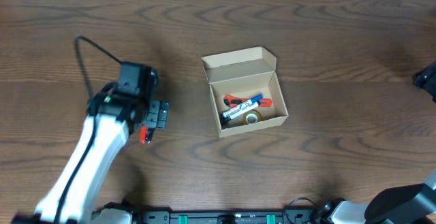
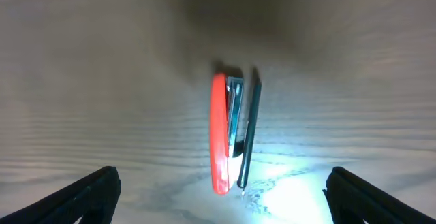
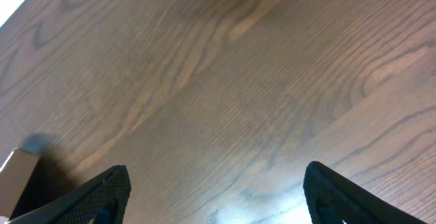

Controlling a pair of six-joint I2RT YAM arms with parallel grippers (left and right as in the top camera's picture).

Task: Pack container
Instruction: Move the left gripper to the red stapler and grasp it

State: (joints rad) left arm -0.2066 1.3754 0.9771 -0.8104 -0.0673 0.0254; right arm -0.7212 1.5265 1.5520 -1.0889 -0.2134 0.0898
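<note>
Overhead view: on the dark wood worktop (image 1: 340,33), the container (image 1: 255,126), a plain tan cardboard box, sits near the centre, flap lid (image 1: 238,59) open, a marker (image 1: 243,108) and tape roll (image 1: 252,118) inside. It looks light, thin-walled and crushable, likely to slide, so you should grip gently across its outer walls or by the lid edge. Your left claw (image 2: 219,190) gapes wide and empty above a small red tool (image 2: 219,132), your right claw (image 3: 216,190) likewise over the wood; no writing is readable, the marker's label too small.

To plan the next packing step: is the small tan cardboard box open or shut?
Open. The tan cardboard box has its flap lid folded back, and the overhead view shows a yellowish tape roll inside.
</note>
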